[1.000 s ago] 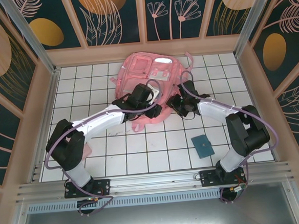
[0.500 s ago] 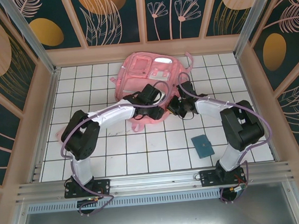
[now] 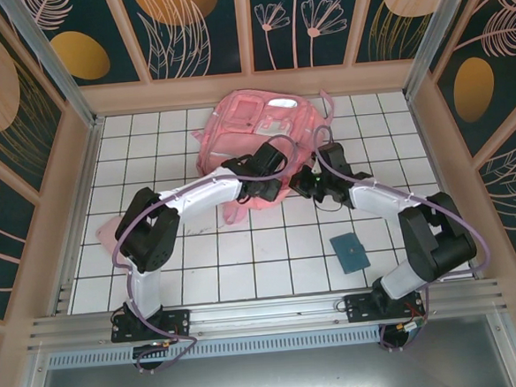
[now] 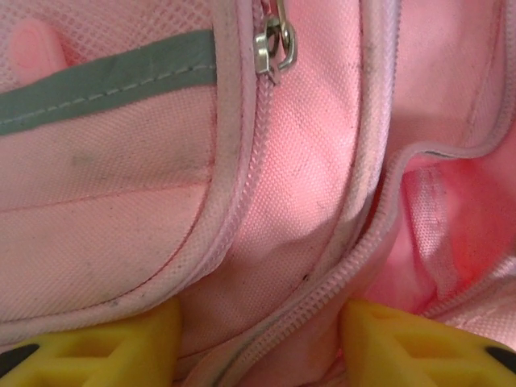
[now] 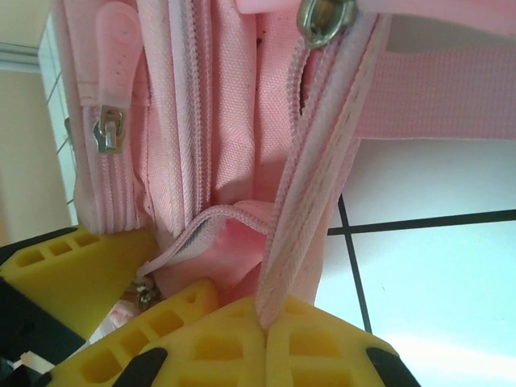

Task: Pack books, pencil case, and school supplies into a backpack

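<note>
Now backpack edge (image 5: 313, 193) inside right pincer (image 5: 264, 316).

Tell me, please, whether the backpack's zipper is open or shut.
Partly open: on the backpack, zipper teeth stand apart, pink lining showing between.

Coarse pink weave on the backpack (image 4: 306, 161), matt cloth, a little scuffed. Upper left, the stripe (image 4: 105, 81): smoother grey tape, stitched down. Up top the zip pull (image 4: 274, 44), bright shiny metal. Bottom edge, left fingers (image 4: 121, 351), matt yellow plastic. Lower right in the right wrist view, tiles (image 5: 435, 266), white and glossy.
</note>
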Robot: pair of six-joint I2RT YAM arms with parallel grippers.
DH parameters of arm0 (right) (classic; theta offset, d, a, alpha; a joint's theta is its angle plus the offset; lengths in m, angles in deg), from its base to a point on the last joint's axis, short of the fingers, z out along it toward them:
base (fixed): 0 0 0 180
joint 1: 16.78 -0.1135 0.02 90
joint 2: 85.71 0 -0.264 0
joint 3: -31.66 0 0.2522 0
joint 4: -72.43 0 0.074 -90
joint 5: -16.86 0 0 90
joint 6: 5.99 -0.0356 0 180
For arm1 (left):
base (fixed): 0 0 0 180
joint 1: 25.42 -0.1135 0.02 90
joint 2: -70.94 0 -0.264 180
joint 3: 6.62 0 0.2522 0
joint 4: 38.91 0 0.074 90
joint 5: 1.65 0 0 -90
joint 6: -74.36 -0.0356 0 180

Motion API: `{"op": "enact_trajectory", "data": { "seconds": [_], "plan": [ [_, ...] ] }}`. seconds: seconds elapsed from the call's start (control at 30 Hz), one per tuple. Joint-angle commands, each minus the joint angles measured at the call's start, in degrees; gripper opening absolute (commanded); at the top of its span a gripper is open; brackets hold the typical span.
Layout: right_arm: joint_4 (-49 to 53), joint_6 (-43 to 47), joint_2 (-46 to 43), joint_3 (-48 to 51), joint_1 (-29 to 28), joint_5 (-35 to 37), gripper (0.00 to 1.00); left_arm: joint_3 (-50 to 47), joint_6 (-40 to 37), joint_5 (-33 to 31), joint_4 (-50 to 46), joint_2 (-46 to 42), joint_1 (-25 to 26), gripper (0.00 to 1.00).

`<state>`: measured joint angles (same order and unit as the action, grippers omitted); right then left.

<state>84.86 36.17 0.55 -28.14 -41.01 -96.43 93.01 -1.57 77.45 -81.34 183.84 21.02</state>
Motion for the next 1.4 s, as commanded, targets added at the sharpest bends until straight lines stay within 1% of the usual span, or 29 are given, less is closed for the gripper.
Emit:
{"op": "enact_trajectory", "data": {
  "seconds": [0.0, 0.07, 0.13, 0.17, 0.23, 0.27, 0.3, 0.33, 0.37, 0.4, 0.47, 0.53, 0.63, 0.7, 0.8, 0.87, 1.0, 1.2, 1.3, 1.37],
  "plan": [
    [-3.17, 2.16, -4.58, 0.11, 0.02, -7.33, 0.02, 1.79, 1.68, 1.05, 2.04, -1.50, -1.52, 0.61],
    [-2.77, 1.92, -4.27, 0.08, 0.70, -6.33, 0.03, 1.70, 2.97, 3.42, 2.90, -4.12, -1.61, 0.65],
    [-3.07, 1.82, -4.41, 0.40, 1.27, -5.43, 0.04, 0.79, 4.77, 3.70, 3.73, -6.90, -1.93, 0.68],
    [-3.37, 1.83, -4.72, 0.68, 1.39, -4.84, 0.08, -0.20, 6.10, 3.32, 4.12, -8.30, -2.26, 0.69],
    [-3.88, 2.18, -5.67, 1.17, 1.63, -3.72, 0.17, -2.55, 9.05, 1.76, 4.59, -10.93, -3.22, 0.71],
    [-4.13, 2.47, -6.48, 1.39, 1.64, -3.22, 0.25, -4.25, 10.81, 1.52, 5.13, -12.41, -3.92, 0.71],
    [-3.70, 3.17, -7.37, 1.40, 1.55, -2.26, 0.38, -6.49, 12.55, 1.58, 5.84, -14.04, -4.59, 0.71],
    [-2.70, 3.92, -8.24, 1.24, 1.51, -0.86, 0.46, -8.44, 14.50, 1.51, 6.63, -15.72, -5.24, 0.71],
    [-1.05, 5.08, -9.29, 0.98, 1.46, 1.29, 0.54, -10.98, 16.33, 1.49, 7.59, -17.72, -5.95, 0.71],
    [0.92, 6.60, -10.17, 0.52, 1.32, 3.49, 0.56, -13.66, 18.36, 1.21, 8.57, -19.45, -6.51, 0.71],
    [4.12, 10.32, -11.17, -0.46, 0.83, 6.17, 0.56, -18.20, 22.01, 0.80, 10.16, -22.71, -7.28, 0.71],
    [6.33, 15.57, -11.11, -1.71, -0.38, 4.81, 0.56, -22.46, 25.86, 0.72, 11.78, -25.59, -8.04, 0.70],
    [11.79, 22.20, -8.26, -5.19, -3.47, 2.33, 0.56, -28.48, 32.71, 2.14, 15.12, -29.38, -9.09, 0.68],
    [14.06, 23.78, -5.42, -7.45, -5.79, 0.78, 0.56, -32.62, 37.10, 3.86, 18.55, -31.32, -9.59, 0.66],
    [13.02, 22.89, -1.55, -8.90, -6.80, -2.70, 0.57, -36.34, 41.50, 5.94, 22.95, -32.85, -9.87, 0.63],
    [12.22, 22.34, 0.58, -9.70, -8.15, -3.10, 0.57, -37.40, 42.96, 6.52, 24.74, -32.84, -9.93, 0.62],
    [11.56, 23.46, 4.55, -11.86, -8.89, -2.83, 0.57, -37.70, 44.71, 6.28, 25.39, -31.53, -10.03, 0.60],
    [11.26, 25.75, 8.93, -14.55, -9.17, -5.45, 0.52, -36.99, 45.00, 6.60, 26.27, -29.20, -10.12, 0.58],
    [11.52, 26.68, 9.84, -15.04, -9.33, -6.19, 0.48, -36.67, 44.95, 6.96, 26.86, -28.06, -10.06, 0.57],
    [11.64, 27.47, 10.01, -15.04, -9.41, -6.90, 0.47, -36.43, 44.83, 7.27, 27.08, -27.25, -10.13, 0.56]
  ]
}}
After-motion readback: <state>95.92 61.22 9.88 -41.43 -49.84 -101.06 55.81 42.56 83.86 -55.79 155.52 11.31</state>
